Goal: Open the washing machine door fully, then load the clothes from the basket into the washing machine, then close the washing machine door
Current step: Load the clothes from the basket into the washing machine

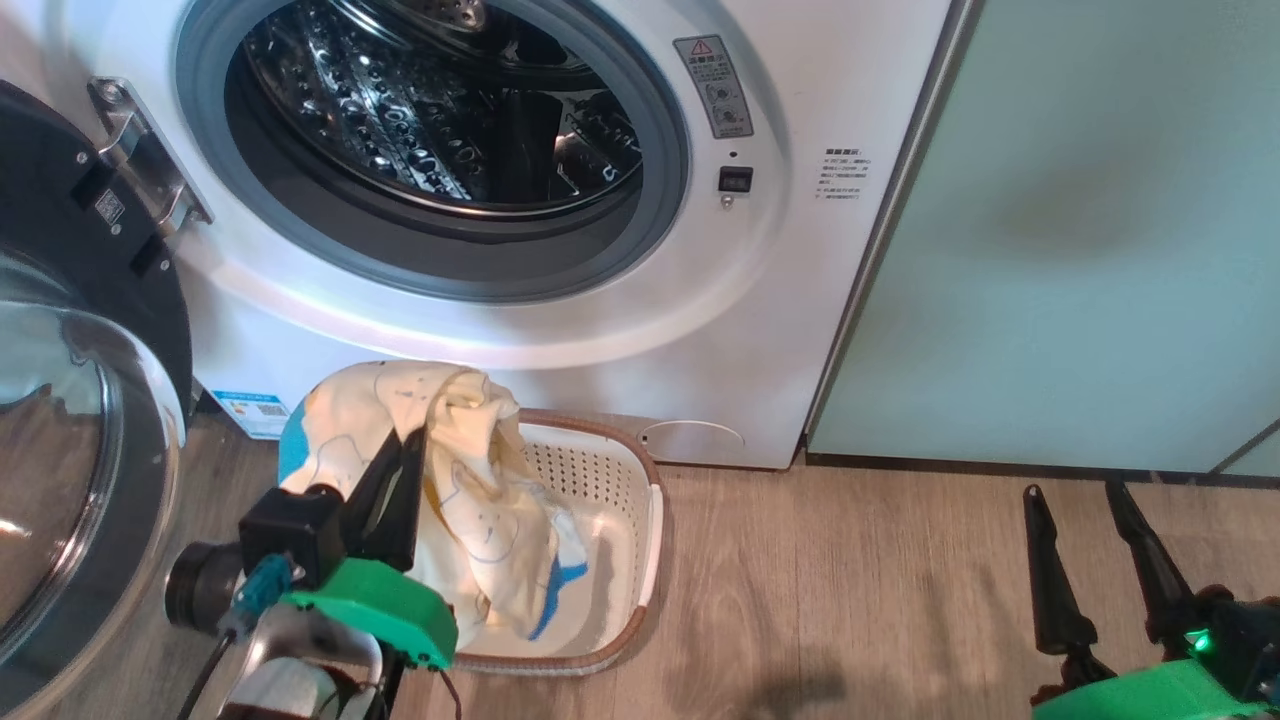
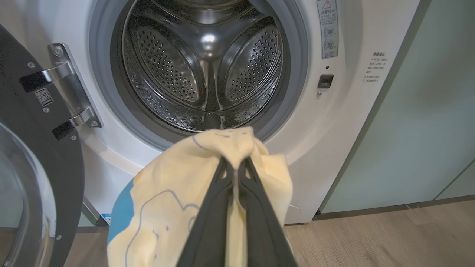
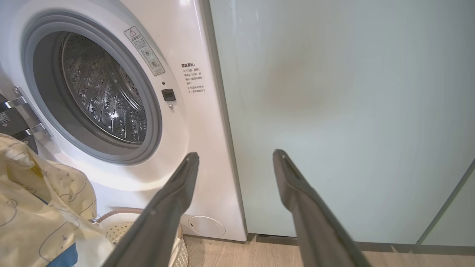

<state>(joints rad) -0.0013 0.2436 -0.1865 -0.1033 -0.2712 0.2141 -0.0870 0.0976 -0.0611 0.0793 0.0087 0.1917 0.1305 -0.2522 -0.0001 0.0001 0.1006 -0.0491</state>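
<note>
Left wrist view: washing machine drum (image 2: 207, 74) dead ahead of your left fingers (image 2: 210, 222), clamped on clothes (image 2: 167, 185); right fingers (image 3: 167, 215) wide, idle.

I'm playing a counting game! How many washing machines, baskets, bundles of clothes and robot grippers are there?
washing machine: 1
basket: 1
bundle of clothes: 1
grippers: 2 (left gripper, right gripper)
Total: 5
</note>
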